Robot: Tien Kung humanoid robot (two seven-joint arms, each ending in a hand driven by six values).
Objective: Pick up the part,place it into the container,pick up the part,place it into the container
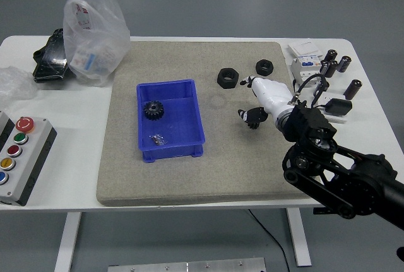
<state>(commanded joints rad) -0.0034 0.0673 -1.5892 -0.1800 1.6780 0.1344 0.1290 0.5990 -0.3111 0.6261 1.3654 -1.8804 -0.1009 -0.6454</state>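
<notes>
The right hand hovers over the mat near its right edge, fingers loosely spread and empty, likely lined up for the small dark part under its thumb. The larger nut sits just beyond it; 1 gear already lies in the blue container

No readable text anywhere from my view. Plastic bag at 10 o'clock has a packet with red and blue print inside, too blurred to read. Control box at 8 o'clock shows only coloured buttons: red, green, yellow, blue, no legible legends. White breaker module at 2 o'clock carries small marks, too small to make out. Blue container is unmarked on the sides I can see.
</notes>
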